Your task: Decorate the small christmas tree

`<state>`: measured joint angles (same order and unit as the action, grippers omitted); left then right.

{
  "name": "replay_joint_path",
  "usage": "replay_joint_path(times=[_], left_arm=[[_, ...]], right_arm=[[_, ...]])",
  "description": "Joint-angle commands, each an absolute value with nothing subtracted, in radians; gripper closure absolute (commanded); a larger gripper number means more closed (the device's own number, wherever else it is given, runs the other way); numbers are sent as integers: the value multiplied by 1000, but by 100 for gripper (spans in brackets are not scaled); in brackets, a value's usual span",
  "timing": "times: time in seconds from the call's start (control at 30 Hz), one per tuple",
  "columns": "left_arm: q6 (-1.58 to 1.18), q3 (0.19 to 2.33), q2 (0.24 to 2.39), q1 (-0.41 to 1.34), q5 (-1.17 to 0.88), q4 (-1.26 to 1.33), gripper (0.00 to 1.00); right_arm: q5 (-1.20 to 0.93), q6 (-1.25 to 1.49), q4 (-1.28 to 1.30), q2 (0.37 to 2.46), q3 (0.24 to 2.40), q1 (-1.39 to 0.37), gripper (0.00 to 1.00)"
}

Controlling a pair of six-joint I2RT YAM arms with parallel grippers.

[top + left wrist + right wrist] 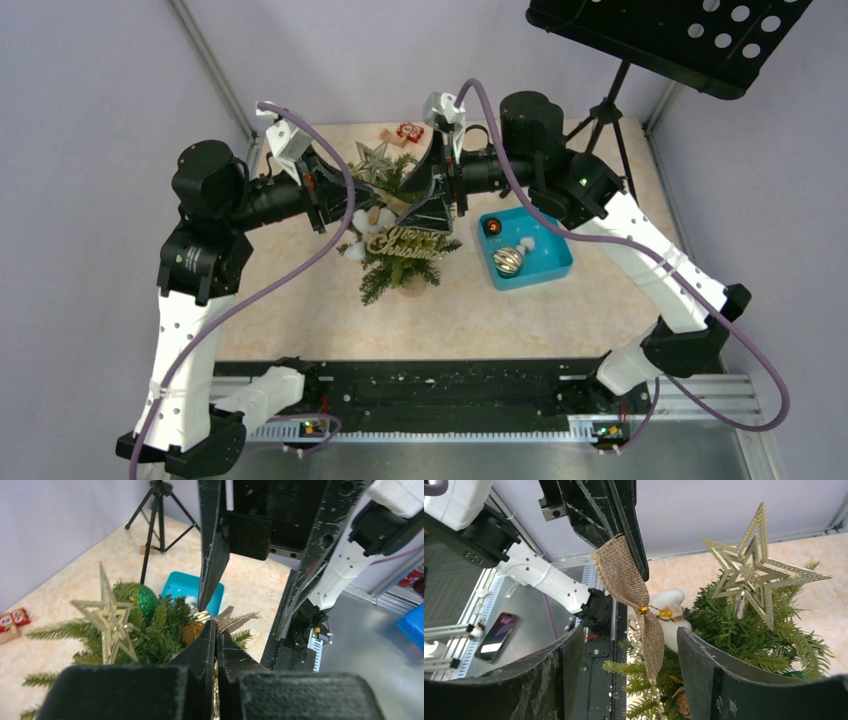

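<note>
The small christmas tree (400,255) stands mid-table with a gold star (756,575) on top, a green glitter ball (145,600) and a gold "Merry Christmas" sign (405,241). Beside the treetop, my left gripper (217,632) is shut on the upper end of a burlap bow (624,580) tied with a gold wire. The bow's lower tail hangs free between the fingers of my right gripper (629,647), which stands open on either side without touching it. In the top view the two grippers meet over the tree and the bow shows between them.
A teal tray (553,262) right of the tree holds a striped ball (508,260) and a small red ornament (491,227). A black music stand (610,100) stands at the back right. Small red blocks (408,131) lie behind the tree. A phone (496,635) lies on the grey shelf.
</note>
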<state>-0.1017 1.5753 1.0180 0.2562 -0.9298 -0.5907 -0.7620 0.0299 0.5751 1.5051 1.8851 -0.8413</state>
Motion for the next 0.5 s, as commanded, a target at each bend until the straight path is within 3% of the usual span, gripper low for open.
replay_joint_path(times=[0.0,0.2,0.47], left_arm=[[-126,1625,996,251,-785,-680,100],[-397,1638,963,133,-835,-727,100],[-526,1485,822,-153,-768,-724,100]], right_arm=[[-712,26,536,1446,1881,-835,31],[-664,19,537,1393,1847,-834,27],[-643,18,529,1329,1790,-832,24]])
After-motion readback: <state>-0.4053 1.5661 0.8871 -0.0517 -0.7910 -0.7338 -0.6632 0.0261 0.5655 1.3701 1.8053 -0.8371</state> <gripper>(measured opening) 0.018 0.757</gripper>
